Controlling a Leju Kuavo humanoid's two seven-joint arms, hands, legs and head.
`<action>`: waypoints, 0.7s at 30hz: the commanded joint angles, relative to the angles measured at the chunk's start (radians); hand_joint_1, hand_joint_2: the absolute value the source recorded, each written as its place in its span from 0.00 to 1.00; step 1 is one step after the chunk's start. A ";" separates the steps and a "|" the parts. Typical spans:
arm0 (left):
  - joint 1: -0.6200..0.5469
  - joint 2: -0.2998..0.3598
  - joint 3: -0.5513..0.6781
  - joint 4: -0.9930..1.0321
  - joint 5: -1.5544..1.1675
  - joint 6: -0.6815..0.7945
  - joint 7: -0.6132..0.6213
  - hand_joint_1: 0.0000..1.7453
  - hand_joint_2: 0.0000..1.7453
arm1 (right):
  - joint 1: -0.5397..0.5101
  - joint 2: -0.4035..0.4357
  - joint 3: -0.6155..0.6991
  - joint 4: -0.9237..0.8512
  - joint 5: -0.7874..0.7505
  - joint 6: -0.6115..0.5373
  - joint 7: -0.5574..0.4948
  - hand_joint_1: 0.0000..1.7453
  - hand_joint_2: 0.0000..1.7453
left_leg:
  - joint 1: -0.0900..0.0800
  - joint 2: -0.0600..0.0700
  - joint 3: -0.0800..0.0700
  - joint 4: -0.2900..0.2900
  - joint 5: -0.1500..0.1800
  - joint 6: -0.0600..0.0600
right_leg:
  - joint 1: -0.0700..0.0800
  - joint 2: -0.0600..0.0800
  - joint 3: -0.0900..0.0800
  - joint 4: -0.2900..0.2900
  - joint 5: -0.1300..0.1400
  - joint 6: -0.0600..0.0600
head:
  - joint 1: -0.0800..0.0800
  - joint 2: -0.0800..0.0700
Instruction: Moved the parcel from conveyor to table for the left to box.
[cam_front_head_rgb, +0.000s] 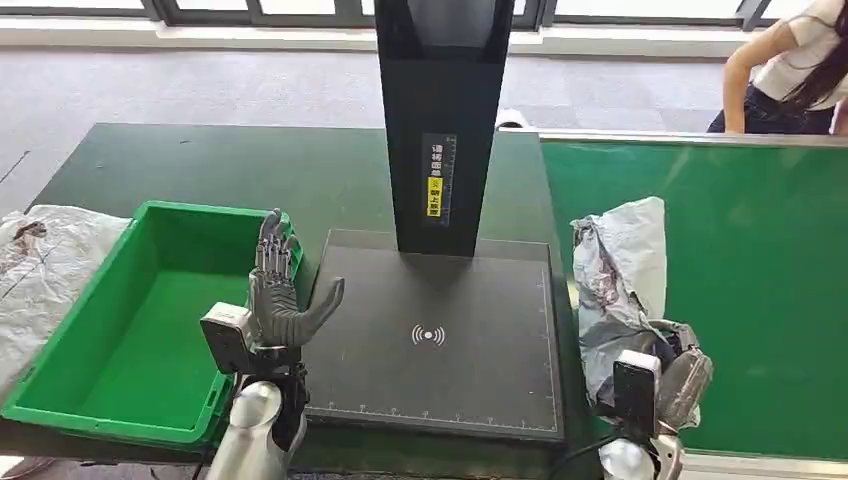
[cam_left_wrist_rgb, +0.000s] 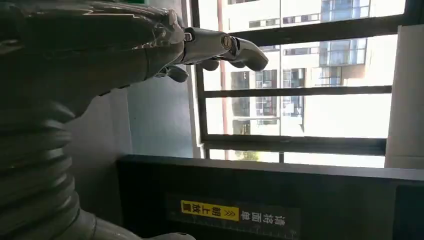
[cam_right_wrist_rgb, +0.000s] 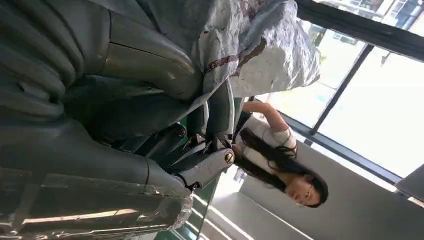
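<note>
A crumpled grey plastic parcel (cam_front_head_rgb: 620, 280) stands over the left edge of the green conveyor belt (cam_front_head_rgb: 760, 280). My right hand (cam_front_head_rgb: 680, 375) grips its lower end; in the right wrist view the thumb and fingers (cam_right_wrist_rgb: 205, 165) close around the parcel (cam_right_wrist_rgb: 260, 45). My left hand (cam_front_head_rgb: 280, 295) is raised, fingers straight and apart, holding nothing, between the green box (cam_front_head_rgb: 130, 330) and the black scanner plate (cam_front_head_rgb: 440, 340). The left wrist view shows my left hand (cam_left_wrist_rgb: 150, 45) with fingertips (cam_left_wrist_rgb: 240, 50) extended before a window.
A black scanner post (cam_front_head_rgb: 440, 120) rises behind the plate on the dark green table (cam_front_head_rgb: 250, 170). A white bag (cam_front_head_rgb: 40, 270) lies left of the box. A person (cam_front_head_rgb: 790, 65) bends at the conveyor's far right end.
</note>
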 joint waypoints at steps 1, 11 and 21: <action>0.032 -0.040 0.031 0.036 0.004 -0.004 0.002 0.00 1.00 | -0.002 0.005 0.017 -0.010 -0.003 0.003 0.002 1.00 1.00 | 0.000 0.001 0.002 -0.002 0.000 0.000 | 0.000 0.001 0.002 -0.002 0.000 0.000 | 0.000 0.000; 0.029 -0.040 0.027 0.039 0.002 -0.005 0.002 0.00 1.00 | 0.014 0.007 0.042 -0.043 -0.014 0.004 -0.018 1.00 1.00 | 0.000 0.001 0.002 -0.002 0.000 0.001 | 0.000 0.001 0.002 -0.002 0.000 0.000 | 0.000 0.000; -0.019 -0.043 0.003 0.096 0.005 -0.022 0.002 0.00 1.00 | 0.006 0.028 0.294 -0.080 0.060 0.061 -0.043 1.00 1.00 | 0.000 0.002 0.001 -0.002 0.000 0.000 | 0.000 0.002 0.000 -0.001 0.001 -0.001 | 0.000 0.000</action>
